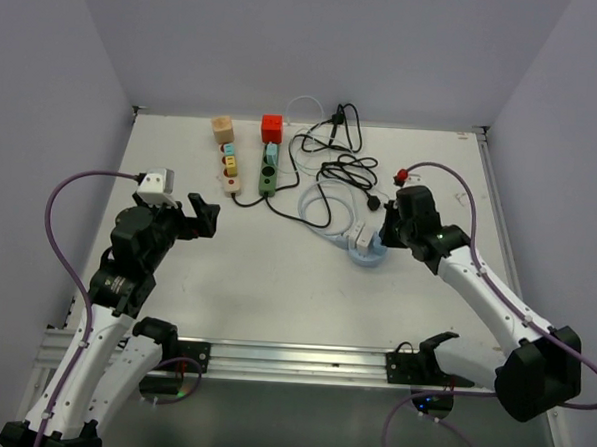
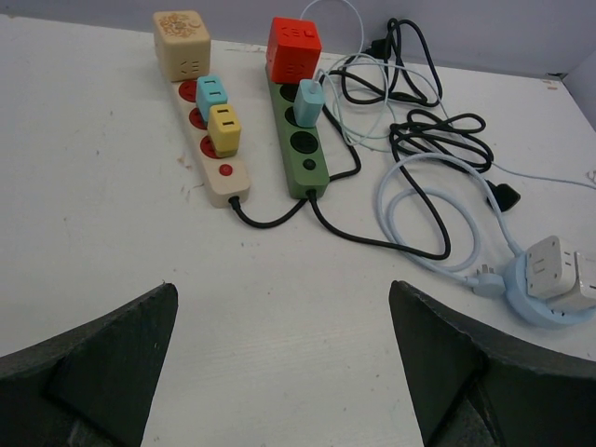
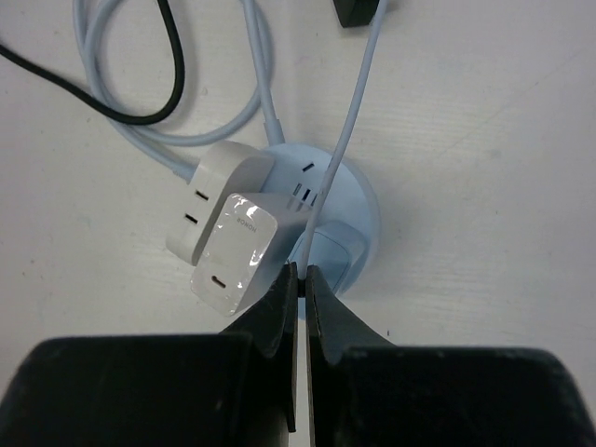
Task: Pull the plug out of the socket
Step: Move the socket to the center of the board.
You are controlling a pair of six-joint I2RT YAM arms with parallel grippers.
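Right now my right gripper point(image 3: 300, 279) hovers at the round blue socket point(image 3: 358, 200) on the worktop's point(image 3: 484, 140) right side. Its jaws are all but closed, and a pale cable point(image 3: 358, 93) runs to the tips; I can't tell if it's pinched. I'd open, straddle the glossy white plug point(image 3: 233, 253) across its flat sides, then pull straight along its pins. My left gripper point(image 2: 281, 293) hangs wide open, empty.

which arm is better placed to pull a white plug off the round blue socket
Right. The right gripper sits directly over the round blue socket, its tips beside the white plugs. The left gripper hovers open over the table, well away from that socket.
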